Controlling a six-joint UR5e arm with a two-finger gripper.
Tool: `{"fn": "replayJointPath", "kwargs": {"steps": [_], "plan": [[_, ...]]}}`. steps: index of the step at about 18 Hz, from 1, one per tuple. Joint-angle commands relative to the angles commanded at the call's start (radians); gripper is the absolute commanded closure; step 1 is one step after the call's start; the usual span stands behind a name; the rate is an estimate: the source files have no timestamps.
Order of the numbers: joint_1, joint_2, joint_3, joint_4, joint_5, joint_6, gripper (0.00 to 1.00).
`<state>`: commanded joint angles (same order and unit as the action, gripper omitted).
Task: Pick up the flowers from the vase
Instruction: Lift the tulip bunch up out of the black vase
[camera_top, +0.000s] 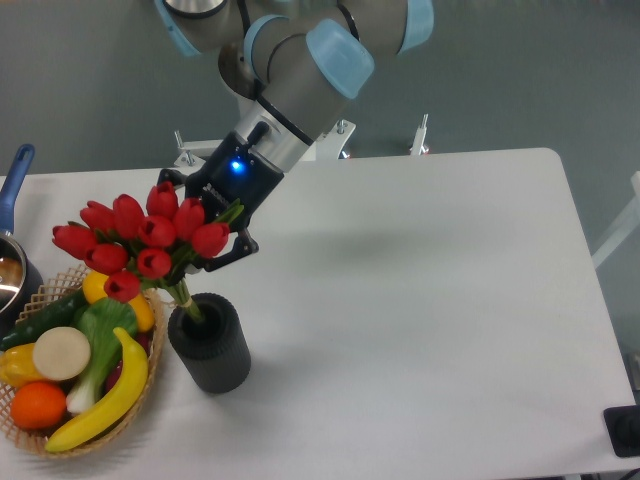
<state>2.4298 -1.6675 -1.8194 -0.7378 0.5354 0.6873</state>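
The flowers (140, 240), a bunch of red tulips with green stems, hang tilted above the vase (210, 345), a short near-black ribbed cylinder on the white table. Only the stem ends (187, 303) still dip into its mouth. My gripper (205, 240) is shut on the flowers just below the blooms, reaching in from the upper right. The blooms hide most of its fingers.
A wicker basket (50, 290) of fruit and vegetables stands just left of the vase, partly under the blooms. A blue-handled pot (12, 215) sits at the left edge. The white table (420, 300) extends to the right.
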Motion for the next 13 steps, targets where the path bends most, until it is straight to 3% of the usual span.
{"fn": "replayJointPath", "kwargs": {"steps": [13], "plan": [[0.041, 0.005, 0.064, 0.0, -0.011, -0.026, 0.59]]}}
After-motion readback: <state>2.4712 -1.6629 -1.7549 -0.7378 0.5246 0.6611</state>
